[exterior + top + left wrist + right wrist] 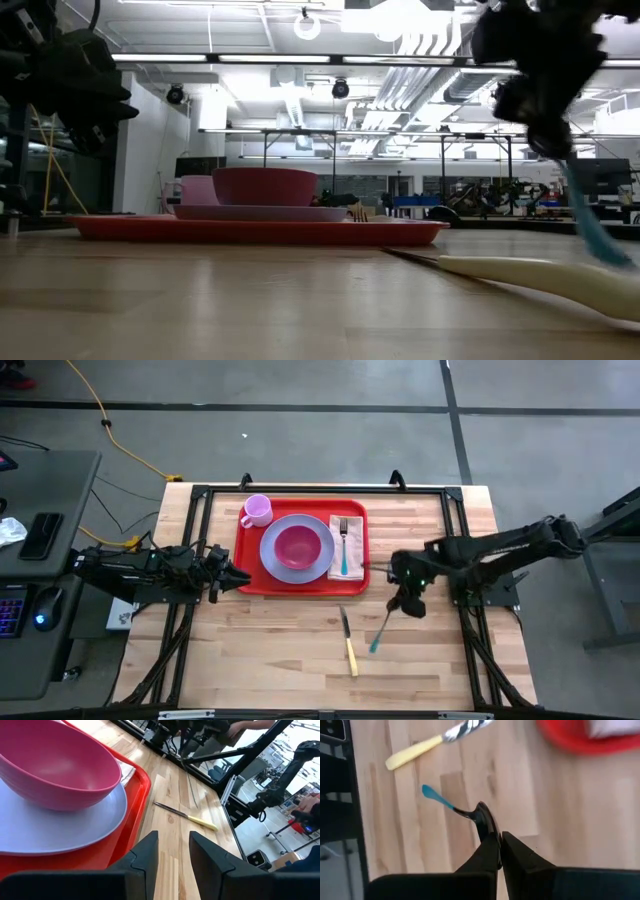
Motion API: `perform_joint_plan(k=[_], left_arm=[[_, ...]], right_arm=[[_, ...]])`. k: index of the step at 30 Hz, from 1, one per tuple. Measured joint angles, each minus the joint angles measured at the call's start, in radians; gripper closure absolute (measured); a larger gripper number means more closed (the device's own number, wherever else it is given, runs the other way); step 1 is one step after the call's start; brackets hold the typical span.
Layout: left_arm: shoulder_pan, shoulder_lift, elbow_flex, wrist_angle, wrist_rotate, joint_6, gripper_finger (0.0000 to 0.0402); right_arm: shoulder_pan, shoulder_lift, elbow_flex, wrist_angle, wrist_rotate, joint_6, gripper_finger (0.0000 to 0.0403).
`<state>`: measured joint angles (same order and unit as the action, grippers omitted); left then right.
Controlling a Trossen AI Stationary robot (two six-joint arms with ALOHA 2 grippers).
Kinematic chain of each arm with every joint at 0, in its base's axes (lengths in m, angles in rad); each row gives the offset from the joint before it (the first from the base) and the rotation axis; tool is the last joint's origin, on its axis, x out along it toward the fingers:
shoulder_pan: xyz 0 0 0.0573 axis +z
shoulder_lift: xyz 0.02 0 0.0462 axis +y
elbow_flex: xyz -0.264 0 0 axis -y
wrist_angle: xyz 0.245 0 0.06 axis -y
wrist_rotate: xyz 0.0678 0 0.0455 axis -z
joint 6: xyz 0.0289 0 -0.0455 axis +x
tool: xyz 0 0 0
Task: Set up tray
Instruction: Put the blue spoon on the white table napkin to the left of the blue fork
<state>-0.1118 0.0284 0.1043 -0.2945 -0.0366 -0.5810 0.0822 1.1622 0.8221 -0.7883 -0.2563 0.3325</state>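
Note:
The red tray (300,588) lies on the table's far middle, carrying a lavender plate (275,565) with a pink bowl (298,547), a pink cup (257,510) and a fork (344,545) on a white napkin. My right gripper (408,603) hovers off the tray's near right corner, shut on a blue-handled spoon (381,632). A yellow-handled knife (348,643) lies flat on the wood left of the spoon. My left gripper (235,575) is open at the tray's near left corner, touching nothing; its fingers (150,852) are raised well above the tray rim (142,785). My right gripper pinches the spoon at its dark metal bowl end (482,815) between both fingertips, coming from above. The blue handle (432,795) (590,225) slants down and away toward the near edge, hanging below the fingers. Whether its free end touches the table I cannot tell.
Black frame rails (455,520) run along the table's left, right and far sides. Bare wood spreads along the near half around the knife (187,815). Off the table's left stands a desk with a keyboard and mouse (45,600).

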Motion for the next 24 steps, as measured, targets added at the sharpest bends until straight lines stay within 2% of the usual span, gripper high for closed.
perform_joint_plan(k=[7, 15, 24], left_arm=[[0.000, 0.000, 0.000, 0.000, 0.000, 0.000, 0.0261], [0.000, 0.000, 0.000, 0.000, 0.000, 0.000, 0.0261], [0.000, 0.000, 0.000, 0.001, -0.001, 0.000, 0.0261]], right_arm=[[-0.178, 0.000, 0.136, -0.130, -0.007, -0.257, 0.0402], [-0.405, 0.005, 0.226, -0.173, -0.079, -0.479, 0.0403], [-0.573, 0.118, 0.336, -0.176, -0.109, -0.709, 0.0403]])
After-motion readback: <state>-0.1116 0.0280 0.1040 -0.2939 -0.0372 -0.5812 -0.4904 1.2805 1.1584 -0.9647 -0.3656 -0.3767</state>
